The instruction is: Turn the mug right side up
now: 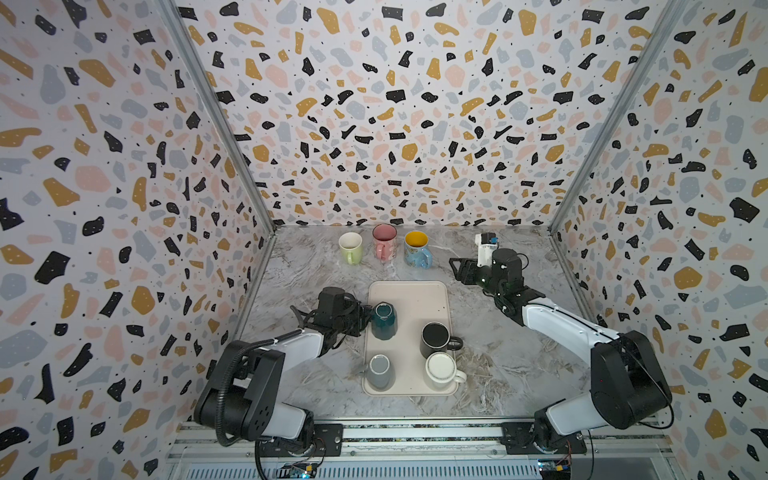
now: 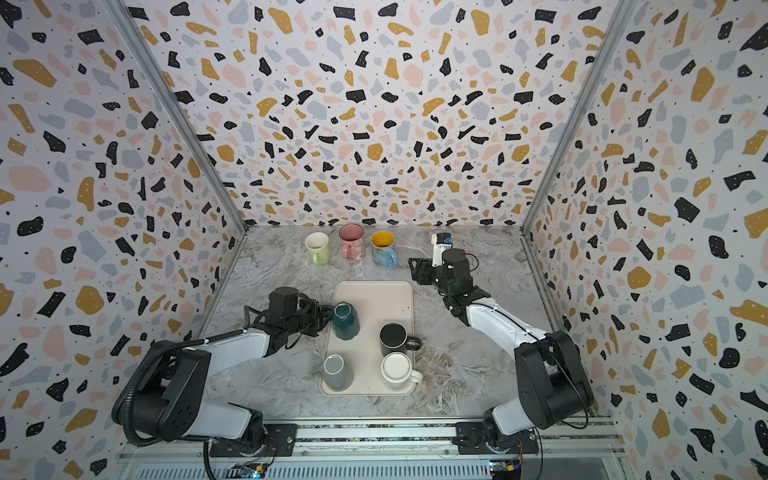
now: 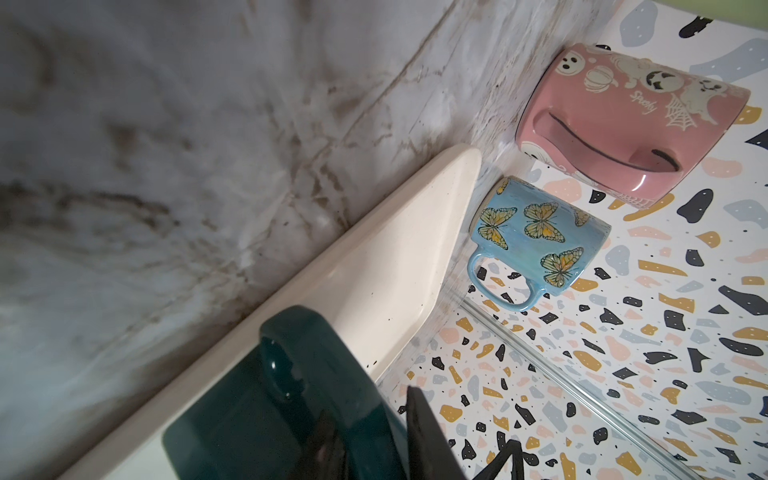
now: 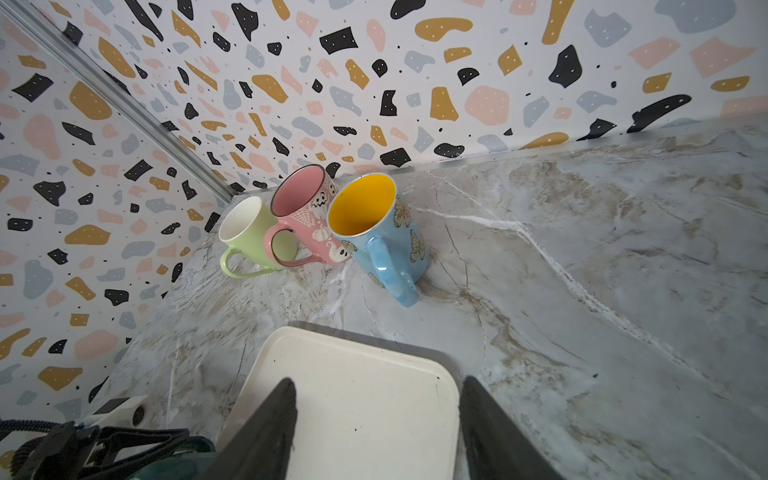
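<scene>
The inverted teal mug [image 1: 384,322] at the middle of the tray's [image 1: 415,301] left edge is gripped by its left-facing handle [image 3: 286,365] in the left gripper [image 1: 368,316].

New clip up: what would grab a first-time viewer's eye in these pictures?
The loud terrazzo-print walls hit first, boxing in the marble table. Next comes the cream tray at centre, where the left gripper is closed on the handle of the teal mug near its left edge. A green mug, pink mug and blue mug stand upright along the back.
</scene>
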Motion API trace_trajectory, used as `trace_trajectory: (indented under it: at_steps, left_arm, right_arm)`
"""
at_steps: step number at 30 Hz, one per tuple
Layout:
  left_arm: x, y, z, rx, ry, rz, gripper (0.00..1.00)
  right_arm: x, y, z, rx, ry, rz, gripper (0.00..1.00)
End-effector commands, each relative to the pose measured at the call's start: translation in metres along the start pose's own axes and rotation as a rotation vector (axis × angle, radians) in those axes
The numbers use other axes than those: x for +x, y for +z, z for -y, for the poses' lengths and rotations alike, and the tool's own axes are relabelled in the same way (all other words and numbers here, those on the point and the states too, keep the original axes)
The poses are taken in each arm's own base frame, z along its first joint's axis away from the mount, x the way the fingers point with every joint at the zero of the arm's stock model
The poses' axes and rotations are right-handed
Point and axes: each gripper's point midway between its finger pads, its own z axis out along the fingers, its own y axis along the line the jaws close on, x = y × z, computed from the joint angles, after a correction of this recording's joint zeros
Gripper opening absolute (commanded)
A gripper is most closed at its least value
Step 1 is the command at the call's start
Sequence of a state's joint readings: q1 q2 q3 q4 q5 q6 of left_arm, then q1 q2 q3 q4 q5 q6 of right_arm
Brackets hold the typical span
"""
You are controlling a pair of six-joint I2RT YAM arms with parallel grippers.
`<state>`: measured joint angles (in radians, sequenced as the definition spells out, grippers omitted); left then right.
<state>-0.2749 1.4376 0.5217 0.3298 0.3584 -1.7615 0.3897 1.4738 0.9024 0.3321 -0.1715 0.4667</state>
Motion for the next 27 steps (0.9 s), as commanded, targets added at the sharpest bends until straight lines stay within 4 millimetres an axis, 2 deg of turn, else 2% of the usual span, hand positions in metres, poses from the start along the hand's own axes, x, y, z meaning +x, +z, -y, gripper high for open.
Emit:
trace_trajectory:
  at_steps: [1,5,16,20,23,27]
  left_arm:
    - [0.001,0.002,0.005,0.015,0.018,-0.016,0.24]
    - [0.001,0.004,0.004,0.011,0.023,-0.018,0.21]
    - [0.003,0.011,0.012,0.016,0.042,-0.039,0.01]
    - [0.006,0.015,0.019,0.024,0.055,-0.063,0.0]
    - [0.011,0.015,0.03,0.059,0.087,-0.083,0.0]
    - [0.018,0.01,0.058,0.153,0.2,-0.092,0.0]
  right_arm:
    - [-0.01,-0.001,-0.002,-0.007,-0.001,0.016,0.64]
    - [-0.009,0.0,-0.002,-0.007,-0.001,0.014,0.64]
    - [-0.009,-0.001,0.002,0.007,0.0,0.014,0.64]
    - [-0.009,-0.002,0.004,0.012,0.002,0.013,0.64]
    - [-0.008,-0.002,0.006,0.015,0.004,0.013,0.64]
    - [-0.008,-0.004,0.005,0.013,0.003,0.014,0.64]
